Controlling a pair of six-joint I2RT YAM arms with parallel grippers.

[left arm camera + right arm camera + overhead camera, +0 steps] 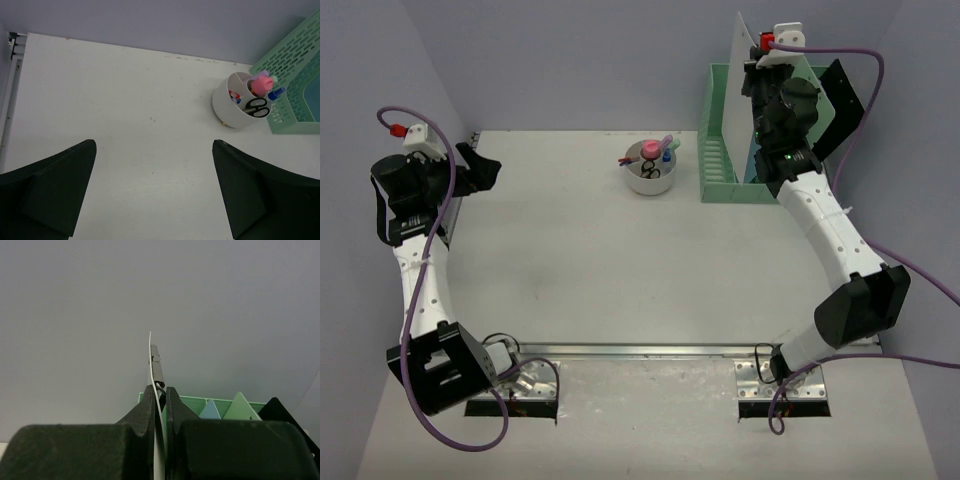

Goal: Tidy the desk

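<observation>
The desk (580,260) lies off-white between the two arms, its metal rail (650,350) at the near edge. At its far right corner, our right gripper (160,395) is clamped on an upright white sheet (740,100) above the green file rack (718,165). We judge this to be the filing step. The next move calls for lowering the sheet squarely into a slot. Our left gripper (155,192) hangs spread wide and empty over the desk's left side.

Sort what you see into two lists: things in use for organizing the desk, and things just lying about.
In use: desk; white sheet; right pincer gripping it; mint-green file rack.
Lying about: white cup of scissors and pens; left pincer, open and empty.
</observation>
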